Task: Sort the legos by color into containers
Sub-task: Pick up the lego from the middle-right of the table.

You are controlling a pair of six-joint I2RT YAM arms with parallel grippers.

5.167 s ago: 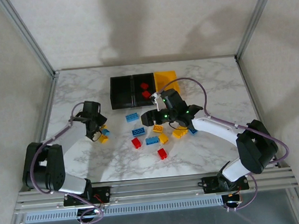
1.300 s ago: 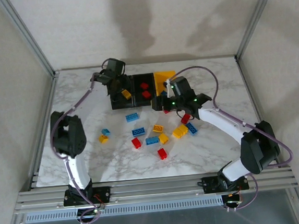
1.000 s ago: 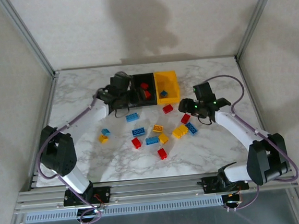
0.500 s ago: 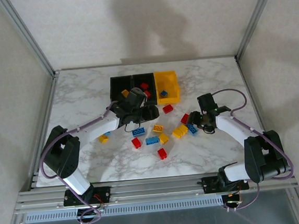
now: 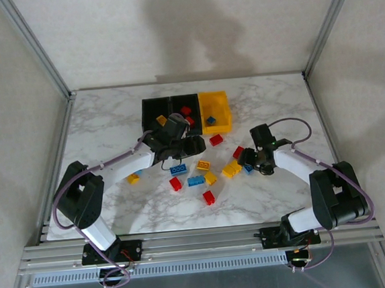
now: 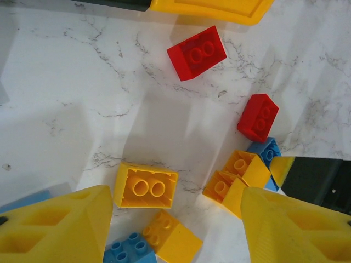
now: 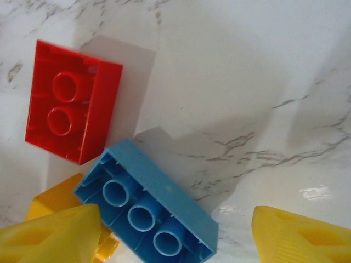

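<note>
**Marble table [image 5: 96, 125], legos [image 5: 196, 180] still scattered**

The right gripper [image 7: 176, 211] hangs with fingers spread over an upturned blue brick [image 7: 145, 213] (probably its next pick). A red brick [image 7: 71, 101] just beside it crowds the approach. The left gripper [image 6: 175, 203], also spread and empty, is above a yellow brick [image 6: 145, 186]. The containers [image 5: 144, 114] sit behind the pile.

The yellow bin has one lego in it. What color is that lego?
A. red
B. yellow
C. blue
C: a single blue lego lies inside the yellow bin in the top view.
</note>
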